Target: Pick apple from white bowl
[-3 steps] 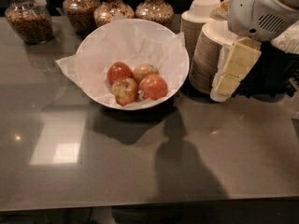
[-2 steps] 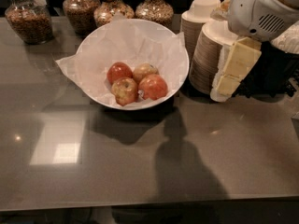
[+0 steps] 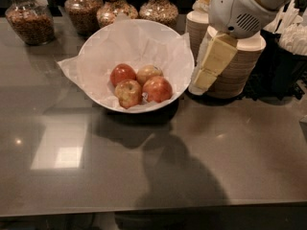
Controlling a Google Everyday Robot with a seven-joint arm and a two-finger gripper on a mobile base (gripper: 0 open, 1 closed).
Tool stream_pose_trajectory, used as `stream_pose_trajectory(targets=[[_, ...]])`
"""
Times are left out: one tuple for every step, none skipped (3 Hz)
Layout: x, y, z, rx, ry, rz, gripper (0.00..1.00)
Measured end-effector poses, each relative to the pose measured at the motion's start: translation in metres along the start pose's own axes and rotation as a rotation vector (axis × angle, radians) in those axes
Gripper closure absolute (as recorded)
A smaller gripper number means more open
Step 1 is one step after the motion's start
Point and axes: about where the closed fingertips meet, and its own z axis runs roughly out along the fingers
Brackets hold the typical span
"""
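The apple [image 3: 157,89] lies on the floor of the white bowl [image 3: 144,108], toward 4 o'clock from the bowl's centre. It touches a yellower apple [image 3: 128,93] at its 9 o'clock and another pale one [image 3: 148,73] at its 11 o'clock. A smaller deep-red apple [image 3: 122,74] sits farther off at 10 o'clock.

This crowding is probably the main risk. If the gripper comes down a little too far toward 9 o'clock, it may close on a neighbour or push between two fruits and roll them. The crinkled paper [image 3: 96,66] lining the bowl is loose, so it could be caught together with the fruit and lifted. The round, smooth skin may also slip if it is taken off-centre.

The apple is the largest of the four, mostly red-pink with faint yellow streaks and a soft shine on top (a sticker cannot be made out from here). It looks firm and whole.

Outward, the bowl stands on a dark glossy counter [image 3: 144,176]. The gripper [image 3: 201,80] hangs just outside the bowl's rim at 3 o'clock, pointing down and tilted, in front of a stack of beige bowls [image 3: 240,73]. Whether it is open or closed cannot be told from this side view, and it holds nothing visible. Glass jars [image 3: 31,20] of dry food stand along the counter's edge at 11 to 12 o'clock.
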Motion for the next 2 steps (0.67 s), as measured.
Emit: stream_pose_trajectory(targets=[[-0.0137,-0.0043,0.0077,0.004,-0.048,-0.013,0.10],[-0.0149,-0.0035,0.0137,-0.008,-0.079,0.000,0.22]])
